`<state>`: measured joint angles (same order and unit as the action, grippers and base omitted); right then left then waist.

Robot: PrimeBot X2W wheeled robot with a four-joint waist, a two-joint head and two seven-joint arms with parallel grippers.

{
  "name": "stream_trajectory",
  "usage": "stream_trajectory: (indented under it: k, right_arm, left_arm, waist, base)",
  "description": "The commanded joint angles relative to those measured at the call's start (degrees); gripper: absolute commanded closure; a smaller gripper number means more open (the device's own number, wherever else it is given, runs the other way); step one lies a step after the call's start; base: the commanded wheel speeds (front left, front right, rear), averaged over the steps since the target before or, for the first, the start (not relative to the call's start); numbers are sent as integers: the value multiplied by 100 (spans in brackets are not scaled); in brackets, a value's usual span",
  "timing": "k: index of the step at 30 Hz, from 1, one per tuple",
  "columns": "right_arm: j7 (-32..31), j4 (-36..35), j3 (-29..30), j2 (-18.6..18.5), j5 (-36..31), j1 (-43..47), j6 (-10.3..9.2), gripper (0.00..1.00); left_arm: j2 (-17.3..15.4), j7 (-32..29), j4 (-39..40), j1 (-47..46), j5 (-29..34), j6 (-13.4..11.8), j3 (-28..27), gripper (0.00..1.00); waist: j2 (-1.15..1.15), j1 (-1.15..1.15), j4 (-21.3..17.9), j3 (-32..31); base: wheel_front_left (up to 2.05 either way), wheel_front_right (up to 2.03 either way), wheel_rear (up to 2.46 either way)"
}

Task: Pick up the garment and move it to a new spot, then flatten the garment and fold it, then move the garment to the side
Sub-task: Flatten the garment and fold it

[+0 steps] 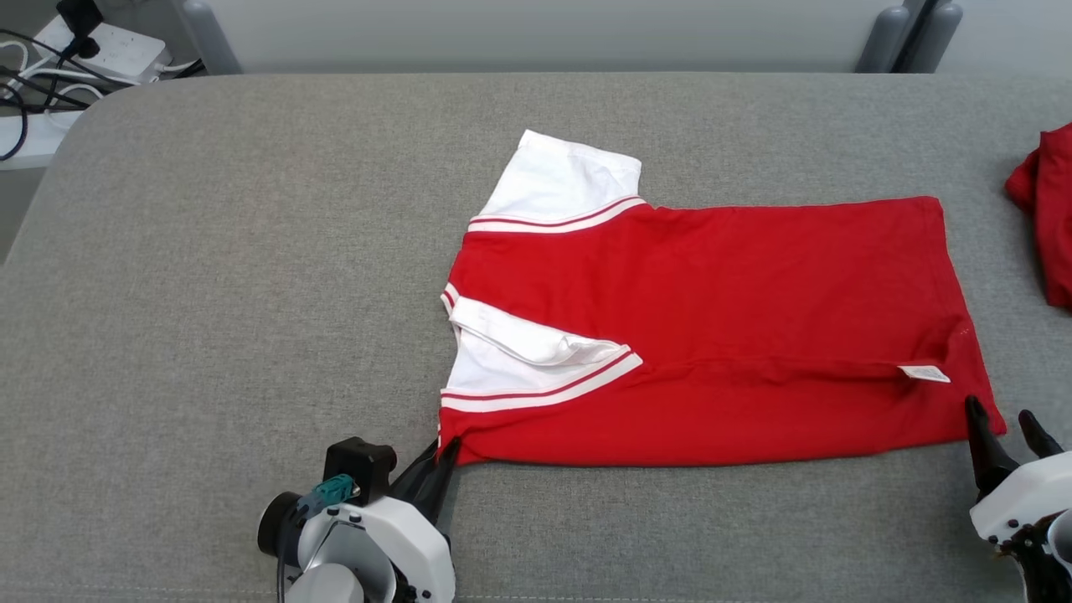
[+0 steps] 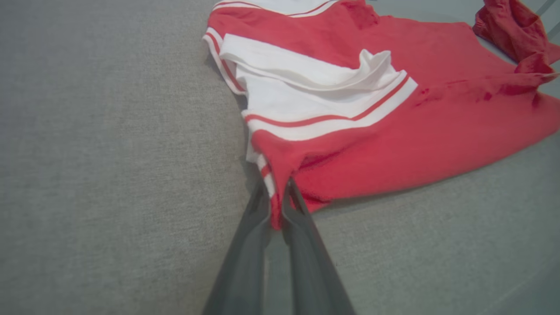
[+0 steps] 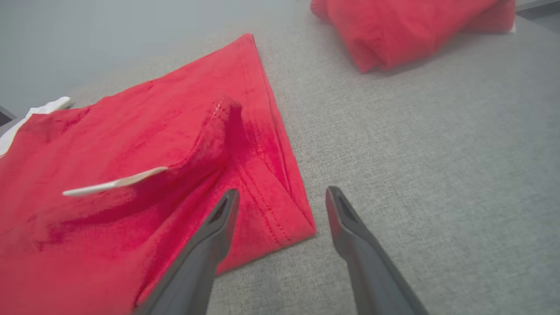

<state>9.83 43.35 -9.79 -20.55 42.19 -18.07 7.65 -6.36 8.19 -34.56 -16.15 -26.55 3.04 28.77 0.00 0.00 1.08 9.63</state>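
Shirt [image 1: 712, 335] lies partly folded mid-table [image 1: 209, 335]. Left gripper [image 1: 448, 448] clamped on its near-left corner. Right gripper [image 1: 998, 410] apart about the near-right corner, gripping nothing. Risk: a one-sided lift would drag and skew the fold.

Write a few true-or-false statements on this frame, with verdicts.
1. The left gripper is shut on a corner of the shirt. True.
2. The right gripper grips the shirt's hem. False: it is open and holds nothing, one finger over the shirt's near right corner and the other over the table.
3. A red bundle lies on the table to the right, apart from the shirt. True.
4. The sleeves are blue. False: they are white with red stripes.
5. The shirt hangs in the air. False: it lies spread on the table.
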Motion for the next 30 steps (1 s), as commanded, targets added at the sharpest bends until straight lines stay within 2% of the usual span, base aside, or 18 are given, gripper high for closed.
stream_trajectory:
  k: [1, 7, 8, 9, 10, 11, 14, 21, 30]
  right_arm:
    - [-97, 92, -181, -174, 123, -141, -16, 0]
    - [-434, 499, -409, -103, 491, -348, -16, 0]
    - [-466, 548, -471, -93, 536, -369, -16, 9]
    - [-466, 580, -530, -89, 578, -388, -16, 39]
    - [-439, 609, -576, -89, 620, -404, -16, 75]
    - [-405, 638, -622, -93, 652, -416, -16, 100]
    - [-305, 697, -797, -142, 709, -408, -16, 100]
    - [110, 884, -739, -292, 899, -66, -16, 100]
    - [-35, 1652, -522, -309, 881, -13, -16, 100]
  left_arm:
    - [-82, 75, 86, -281, 64, 43, -149, 100]
    - [-101, 90, 90, -341, 63, 54, -116, 100]
    - [-104, 100, 94, -351, 66, 52, -110, 100]
    - [-105, 108, 95, -359, 63, 52, -107, 100]
    - [-107, 113, 94, -366, 58, 53, -103, 100]
    - [-111, 119, 95, -373, 56, 53, -99, 100]
    - [-125, 135, 107, -378, 52, 48, -86, 100]
    - [-127, 176, 203, -252, -25, -2, -82, 100]
    - [-259, -116, 433, 188, -110, -65, 21, 100]
  waist:
    - [0, 0, 67, 64]
    - [0, 0, 138, 127]
    - [0, 0, 152, 132]
    - [0, 0, 162, 136]
    - [0, 0, 169, 139]
    - [0, 0, 174, 138]
    - [0, 0, 178, 125]
    - [0, 0, 127, 32]
    - [0, 0, 55, -36]
  base:
    - [0, 0, 0]
    - [0, 0, 0]
    - [0, 0, 0]
    - [0, 0, 0]
    - [0, 0, 0]
    - [0, 0, 0]
    - [0, 0, 0]
    - [0, 0, 0]
    - [0, 0, 0]
